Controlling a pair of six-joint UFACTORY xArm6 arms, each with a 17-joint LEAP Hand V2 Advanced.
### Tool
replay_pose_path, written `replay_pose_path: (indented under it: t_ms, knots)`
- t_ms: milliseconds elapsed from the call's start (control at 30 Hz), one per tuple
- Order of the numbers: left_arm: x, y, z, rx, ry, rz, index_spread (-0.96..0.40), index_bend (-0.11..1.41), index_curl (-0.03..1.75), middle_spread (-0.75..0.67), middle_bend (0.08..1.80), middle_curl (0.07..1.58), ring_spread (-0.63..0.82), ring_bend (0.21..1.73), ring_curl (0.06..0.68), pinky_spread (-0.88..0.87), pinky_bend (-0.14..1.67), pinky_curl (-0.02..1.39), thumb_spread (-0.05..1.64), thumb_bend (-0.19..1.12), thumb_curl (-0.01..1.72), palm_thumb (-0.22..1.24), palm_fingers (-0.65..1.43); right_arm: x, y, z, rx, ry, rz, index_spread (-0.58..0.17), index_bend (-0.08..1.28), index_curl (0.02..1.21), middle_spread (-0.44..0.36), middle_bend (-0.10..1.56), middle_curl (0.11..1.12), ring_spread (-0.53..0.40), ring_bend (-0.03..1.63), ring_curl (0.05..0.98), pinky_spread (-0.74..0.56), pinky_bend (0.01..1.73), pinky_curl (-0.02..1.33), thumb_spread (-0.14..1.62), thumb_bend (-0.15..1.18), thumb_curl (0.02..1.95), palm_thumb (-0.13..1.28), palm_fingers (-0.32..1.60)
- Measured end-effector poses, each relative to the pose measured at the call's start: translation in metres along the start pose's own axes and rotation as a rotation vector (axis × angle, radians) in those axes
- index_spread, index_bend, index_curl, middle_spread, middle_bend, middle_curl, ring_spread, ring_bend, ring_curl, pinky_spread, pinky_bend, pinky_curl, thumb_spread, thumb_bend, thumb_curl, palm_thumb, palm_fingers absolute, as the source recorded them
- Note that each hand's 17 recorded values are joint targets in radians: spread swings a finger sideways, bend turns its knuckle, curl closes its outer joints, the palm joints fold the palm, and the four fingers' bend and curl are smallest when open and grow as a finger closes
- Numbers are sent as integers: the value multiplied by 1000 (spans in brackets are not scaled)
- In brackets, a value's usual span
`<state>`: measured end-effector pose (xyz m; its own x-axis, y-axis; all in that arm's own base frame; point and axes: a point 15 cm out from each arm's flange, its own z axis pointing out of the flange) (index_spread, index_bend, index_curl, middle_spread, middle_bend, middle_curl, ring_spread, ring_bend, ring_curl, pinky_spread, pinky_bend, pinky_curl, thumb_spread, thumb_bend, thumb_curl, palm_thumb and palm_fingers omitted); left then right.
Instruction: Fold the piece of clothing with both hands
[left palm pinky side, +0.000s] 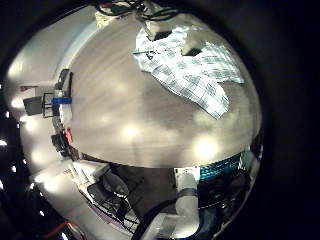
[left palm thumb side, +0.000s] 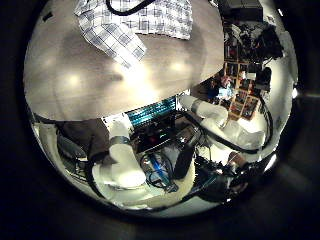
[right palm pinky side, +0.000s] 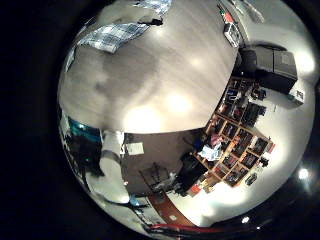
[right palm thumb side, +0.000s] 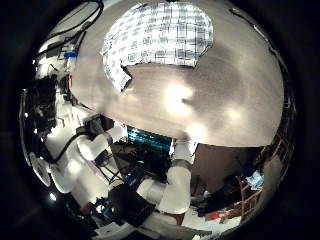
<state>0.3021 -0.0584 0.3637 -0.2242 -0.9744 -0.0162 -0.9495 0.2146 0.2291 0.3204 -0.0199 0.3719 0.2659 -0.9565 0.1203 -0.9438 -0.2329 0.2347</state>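
Note:
A checked shirt (left palm pinky side: 195, 65) lies spread out and partly rumpled on the wooden table (left palm pinky side: 130, 110), near its far edge. It appears fairly large in the right thumb side view and small in the right little finger side view. The left thumb side view has the shirt (left palm thumb side: 135, 25) at the table's (left palm thumb side: 90, 80) edge. From the right hand the shirt (right palm thumb side: 160, 35) shows one sleeve trailing off to the side on the table (right palm thumb side: 200, 90), and the shirt (right palm pinky side: 115, 35) is farther off in the little finger side view. Fingers show over the shirt.
The arms' bodies (left palm thumb side: 120, 165) (right palm thumb side: 175, 180) rise beside the table's near edge. Some equipment (left palm pinky side: 60, 100) stands off one side of the table. Shelves full of things (right palm pinky side: 235, 130) line the room behind.

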Motion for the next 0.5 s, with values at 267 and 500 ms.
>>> replay_pose_path:
  t_ms: [267,500]
  knots:
    - [-2,6,-5,10,27,-23,-87,180,334,304,177,298,474,600,213,488,372,342,828,-51,279,-38,28,-3,3,5,-19,-8,-3,-407,176,308,-16,191,338,158,521,176,359,693,137,1084,-23,253,56,116]
    - [4,8,9,-14,-4,23,-88,184,347,302,174,289,475,588,210,489,363,335,854,-41,283,-22,39,-2,10,4,-23,-12,10,-409,174,310,-16,187,332,147,508,183,356,667,150,1091,-21,253,55,144]
